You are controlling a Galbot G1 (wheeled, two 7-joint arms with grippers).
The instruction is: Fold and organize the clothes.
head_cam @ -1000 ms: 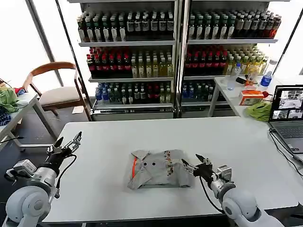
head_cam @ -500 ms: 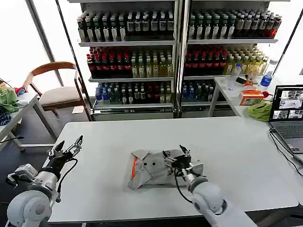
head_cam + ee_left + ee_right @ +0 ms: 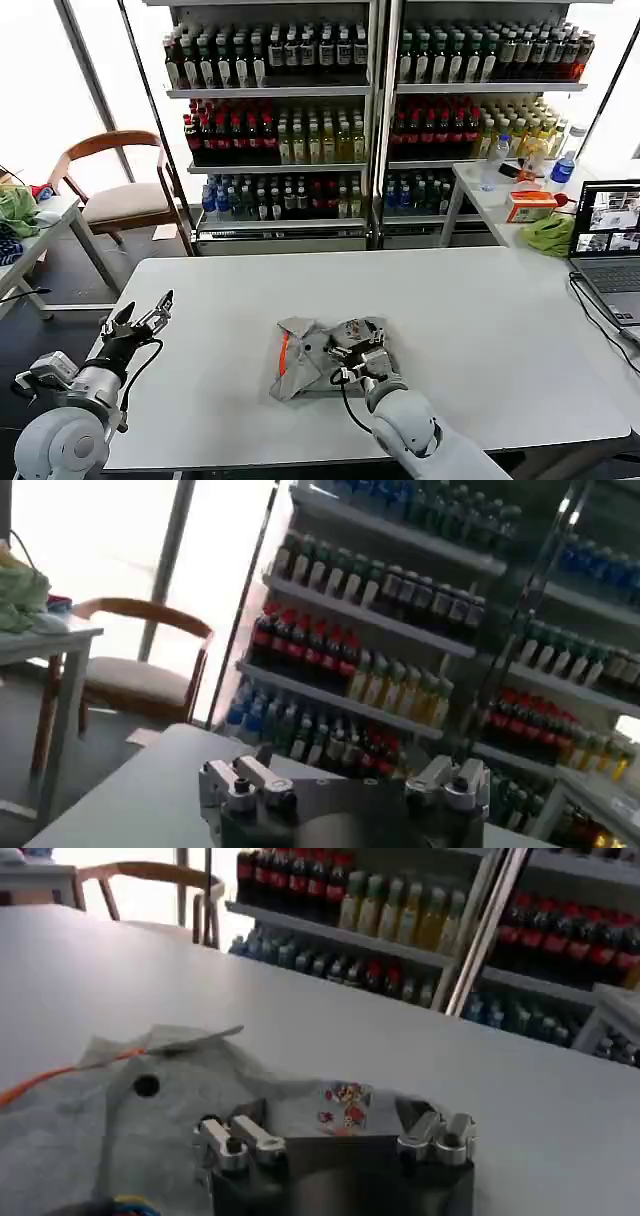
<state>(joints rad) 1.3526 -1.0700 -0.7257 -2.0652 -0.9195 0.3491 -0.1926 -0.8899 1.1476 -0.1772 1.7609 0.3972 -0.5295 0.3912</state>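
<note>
1. Right gripper [image 3: 357, 353] in the head view: I see it down on the collared shirt [image 3: 305, 362], over the right half of the bundle, with the printed cloth bunched up around it. Can't tell from here whether the fingers pinch fabric or just press on it. The shirt sits mid-table [image 3: 500, 300], slightly toward my near edge, long axis running left-right, orange trim [image 3: 284, 352] on its left end.

2. Left gripper [image 3: 140, 318], same view: fingers spread, hovering above the left table edge, well apart from the shirt. Idle. The right arm is clearly the nearer one, so I'd judge the next fold or drag is its job, pulling the right end across toward the orange-trim side.

3. Left wrist view: left gripper [image 3: 340, 780] splayed wide, nothing between the fingers, bottle shelves [image 3: 400, 620] and a chair [image 3: 140, 670] behind.

4. Right wrist view: right gripper [image 3: 335, 1138] spread, fingertips low against the shirt [image 3: 100, 1118]. The chest print [image 3: 345, 1103] lies between them just ahead, a dark button [image 3: 146, 1085] and the orange trim [image 3: 60, 1076] off to one side. Nothing visibly clamped, so I read it as open on the cloth.
</note>
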